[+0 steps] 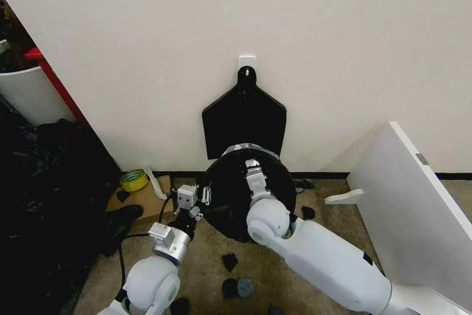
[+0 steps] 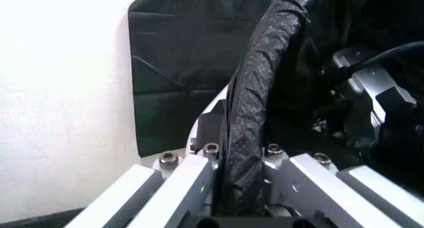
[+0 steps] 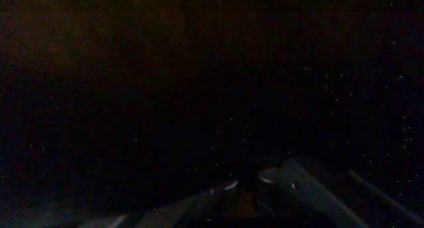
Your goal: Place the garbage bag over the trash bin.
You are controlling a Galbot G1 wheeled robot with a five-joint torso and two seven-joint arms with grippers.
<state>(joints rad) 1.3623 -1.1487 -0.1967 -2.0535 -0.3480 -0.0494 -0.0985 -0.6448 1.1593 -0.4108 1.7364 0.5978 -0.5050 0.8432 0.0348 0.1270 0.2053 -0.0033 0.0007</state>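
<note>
**Bag stretched over the bin, both arms at its rim**

Head view: the trash bin (image 1: 251, 148) stands on the floor against the wall, below a flat fan-shaped bundle of black bags (image 1: 244, 119) hanging from a white hook (image 1: 247, 59). The garbage bag (image 1: 228, 197) covers the bin, so that it looks like a glossy black disc with only a pale sliver of rim showing at the far edge. The left gripper (image 1: 198, 204) sits at the bin's left edge, and the right gripper (image 1: 253, 171) reaches over the top, inside the black opening.

In the left wrist view, the left gripper (image 2: 240, 198) has its two metal fingers (image 2: 192, 183) closed narrowly on a rolled, crinkled edge of the garbage bag (image 2: 255, 89), which runs up between them along the white rim of the bin (image 2: 215, 106). The right gripper's metal parts (image 2: 368, 104) lie just beyond, against black plastic.

The right wrist view is nearly all dark; faint finger outlines (image 3: 291, 178) show, but whether they are spread or closed I cannot tell.

A roll of yellow tape (image 1: 133, 179) rests on cardboard at left, small black scraps (image 1: 230, 261) lie on the floor, and a white board (image 1: 413, 197) leans at right.
</note>
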